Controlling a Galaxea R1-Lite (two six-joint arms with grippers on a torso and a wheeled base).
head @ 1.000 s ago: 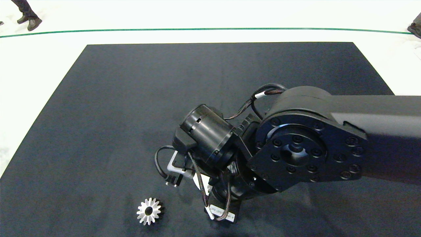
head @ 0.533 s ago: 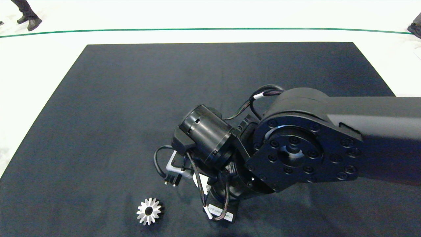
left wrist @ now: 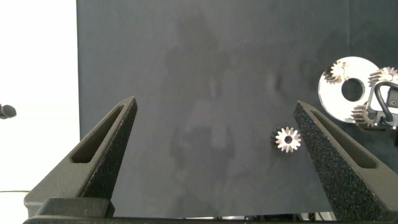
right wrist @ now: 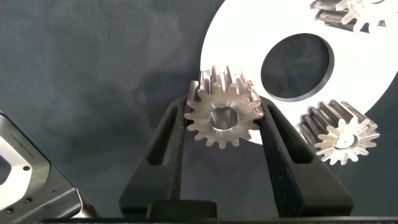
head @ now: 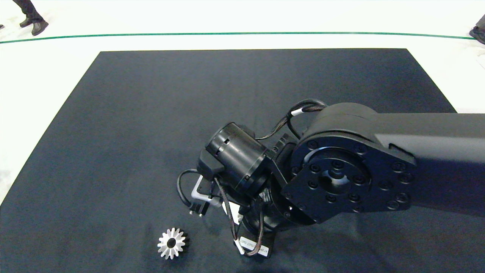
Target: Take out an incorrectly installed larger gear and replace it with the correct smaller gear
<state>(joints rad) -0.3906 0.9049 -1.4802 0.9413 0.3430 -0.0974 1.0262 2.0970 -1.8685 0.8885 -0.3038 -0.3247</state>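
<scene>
Right gripper (right wrist: 225, 112) clamped on the smaller gear (right wrist: 205, 119), one finger on each side of the toothed rim, flat face and bore toward the wrist camera. Held at the rim of the white disc (right wrist: 236, 37), the gear partly over white and partly over the black mat (head: 151, 113). Probably lining the bore up with its seat. Cannot tell whether it is already seated or just above.

Side grip leaves the bore free, which suits dropping it onto a pin.

Two finer-toothed gears (right wrist: 339, 134) (right wrist: 348, 9) sit on the same disc around the big centre hole. The nearer one is just beside the far finger, so little room there for spreading the fingers on release. The mat side of the grip is free.

Larger gear (head: 171, 243) is off the disc and flat on the mat. In the head view it lies at 8 o'clock from the right wrist, close to the mat's 6 o'clock edge, well apart from the arm and out of the working path.

Left gripper (left wrist: 216, 102) hangs over the mat with fingers spread wide, the loose gear in view between them, idle. Disc itself is hidden under the right arm in the head view. Plenty of bare mat from 9 through 12 o'clock for a retreat.
</scene>
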